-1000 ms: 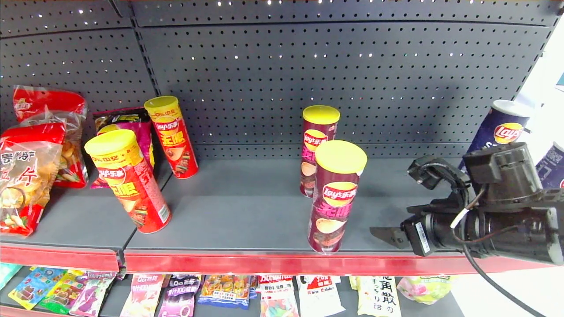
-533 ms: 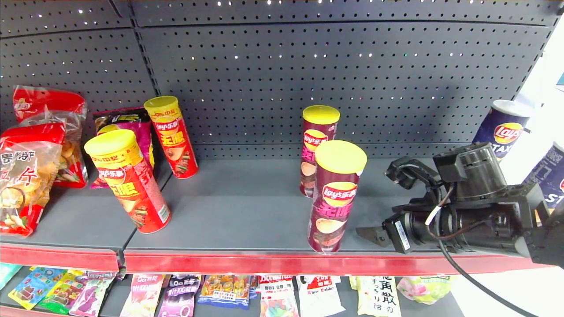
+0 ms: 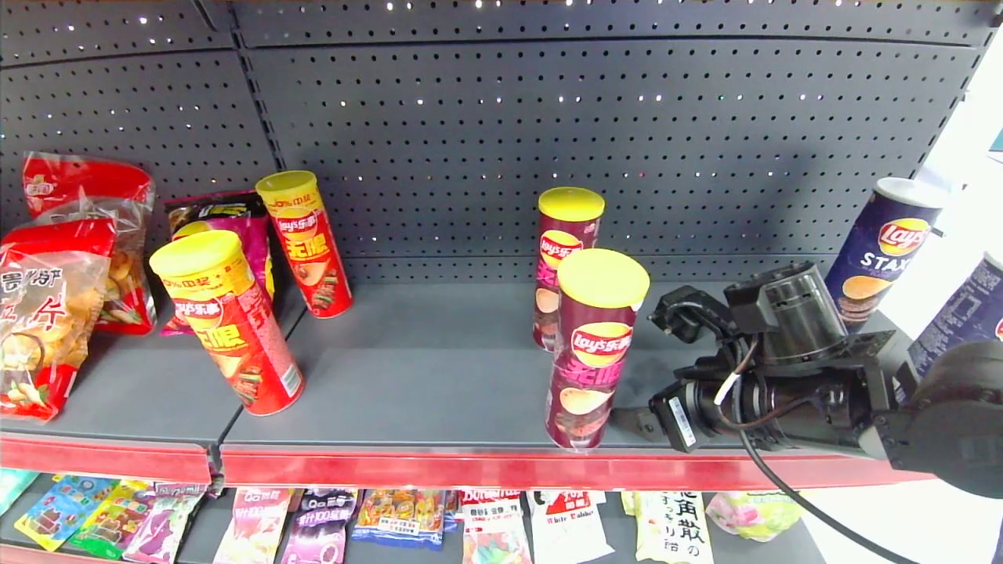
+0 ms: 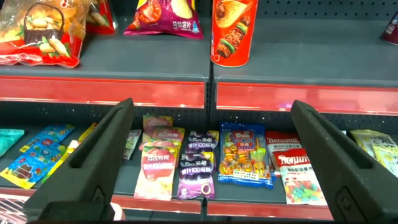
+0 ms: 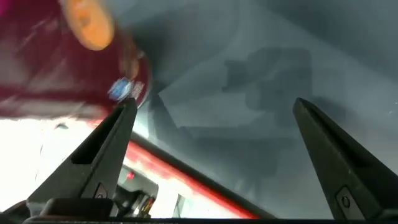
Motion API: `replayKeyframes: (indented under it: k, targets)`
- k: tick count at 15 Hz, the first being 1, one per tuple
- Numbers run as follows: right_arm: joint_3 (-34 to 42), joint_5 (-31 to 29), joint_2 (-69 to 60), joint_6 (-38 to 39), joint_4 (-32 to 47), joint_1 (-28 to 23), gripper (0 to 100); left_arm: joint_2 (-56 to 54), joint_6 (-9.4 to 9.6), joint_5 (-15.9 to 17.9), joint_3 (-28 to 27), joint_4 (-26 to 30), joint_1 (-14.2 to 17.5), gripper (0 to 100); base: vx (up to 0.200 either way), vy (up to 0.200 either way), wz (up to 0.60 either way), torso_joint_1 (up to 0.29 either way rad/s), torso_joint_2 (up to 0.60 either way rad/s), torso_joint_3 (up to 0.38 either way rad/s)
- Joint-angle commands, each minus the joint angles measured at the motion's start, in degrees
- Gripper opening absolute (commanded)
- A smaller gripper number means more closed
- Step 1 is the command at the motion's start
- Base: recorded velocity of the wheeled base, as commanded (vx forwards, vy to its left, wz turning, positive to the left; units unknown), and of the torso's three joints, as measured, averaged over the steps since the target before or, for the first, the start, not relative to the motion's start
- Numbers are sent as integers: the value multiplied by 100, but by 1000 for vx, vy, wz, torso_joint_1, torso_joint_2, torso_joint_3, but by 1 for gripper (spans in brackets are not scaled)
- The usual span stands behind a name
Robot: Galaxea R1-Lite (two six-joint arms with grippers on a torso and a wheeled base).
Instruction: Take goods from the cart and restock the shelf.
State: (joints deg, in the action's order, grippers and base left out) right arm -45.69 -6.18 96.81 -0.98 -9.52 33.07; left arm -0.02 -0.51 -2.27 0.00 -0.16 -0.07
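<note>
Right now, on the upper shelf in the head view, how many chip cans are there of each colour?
Red cans: 2
Maroon cans: 2
Dark blue cans: 2
Total: 6

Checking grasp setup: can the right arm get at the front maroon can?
Probably yes. The right gripper is open, close beside the front maroon can, nothing between them. The can sits outside one finger, not between the two, so a sideways shift seems needed.
</note>
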Motion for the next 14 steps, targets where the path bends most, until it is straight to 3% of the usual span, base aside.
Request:
replayKeyframes:
  k: [1,14]
  targets:
    - [25,-6,93,1,-6,-11,100,2,-2,-2,0,-2,-1,100,0,0,0,0,0,0]
    - [-63,-6,128,1,-15,191,100,2,-2,-2,0,-2,-1,100,0,0,0,0,0,0]
